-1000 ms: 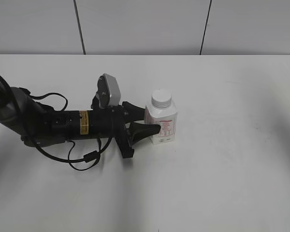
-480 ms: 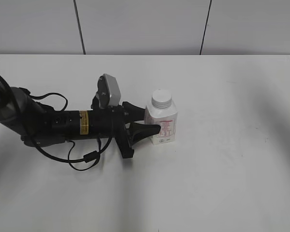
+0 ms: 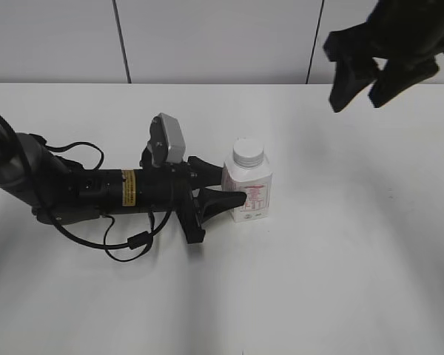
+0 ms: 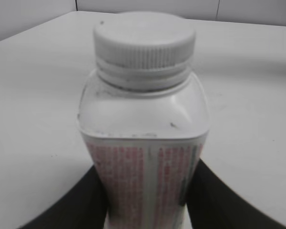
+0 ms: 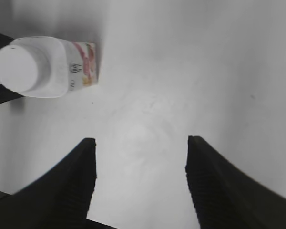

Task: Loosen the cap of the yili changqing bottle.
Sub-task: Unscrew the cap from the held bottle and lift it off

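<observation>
The yili changqing bottle (image 3: 247, 191) stands upright on the white table, white with red print on its label. Its ribbed white cap (image 3: 248, 152) is on the neck. My left gripper (image 3: 220, 185) lies low on the table and is shut on the bottle's body, one finger on each side. In the left wrist view the bottle (image 4: 144, 162) fills the middle, cap (image 4: 144, 40) on top, black fingers pressed against both sides. My right gripper (image 3: 360, 89) is open and empty, high at the upper right. The right wrist view shows its open fingers (image 5: 140, 143) above bare table, with the bottle (image 5: 50, 67) and cap (image 5: 20, 67) at upper left.
The white table (image 3: 340, 244) runs to a grey panelled wall at the back. My left arm (image 3: 81, 188) with its cable loops lies along the table's left side.
My right gripper has come into the exterior view at the upper right, where only a sliver showed half a second ago. The left gripper and bottle have not moved.
</observation>
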You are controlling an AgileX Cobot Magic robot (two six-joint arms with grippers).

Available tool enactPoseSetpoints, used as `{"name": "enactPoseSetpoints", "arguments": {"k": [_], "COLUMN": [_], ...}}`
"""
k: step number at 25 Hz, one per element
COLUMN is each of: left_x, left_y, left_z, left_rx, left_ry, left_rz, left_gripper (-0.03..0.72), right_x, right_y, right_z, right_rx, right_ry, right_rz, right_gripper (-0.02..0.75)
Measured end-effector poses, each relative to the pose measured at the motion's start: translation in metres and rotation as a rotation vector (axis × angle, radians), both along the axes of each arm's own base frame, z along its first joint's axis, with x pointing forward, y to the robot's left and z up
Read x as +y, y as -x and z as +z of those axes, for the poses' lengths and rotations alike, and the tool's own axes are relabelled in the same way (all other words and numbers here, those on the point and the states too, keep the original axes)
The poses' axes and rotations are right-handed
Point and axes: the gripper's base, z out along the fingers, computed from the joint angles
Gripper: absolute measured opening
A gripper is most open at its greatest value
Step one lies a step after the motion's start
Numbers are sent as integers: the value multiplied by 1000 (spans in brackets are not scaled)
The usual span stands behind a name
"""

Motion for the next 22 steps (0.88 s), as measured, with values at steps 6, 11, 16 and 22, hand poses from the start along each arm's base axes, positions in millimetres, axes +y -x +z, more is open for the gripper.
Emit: {"name": "enactPoseSetpoints", "arguments": {"k": [6, 11, 16, 22], "left_x": [0, 0, 0, 0], "left_y": [0, 0, 0, 1], "left_z": [0, 0, 0, 0], "left_rx": [0, 0, -1, -1], "left_ry": [-1, -1, -1, -3], "left_rz": [-2, -3, -4, -9], "left_gripper": [313, 313, 313, 313], "right_x": [58, 92, 105, 111], "right_y": [-6, -8, -13, -14], "right_z": [-12, -26, -33, -47], "right_rx": [4, 20, 31, 65], "right_ry": [-5, -11, -20, -16], "right_rz": [129, 203, 216, 222], "right_gripper": [472, 514, 563, 566]}}
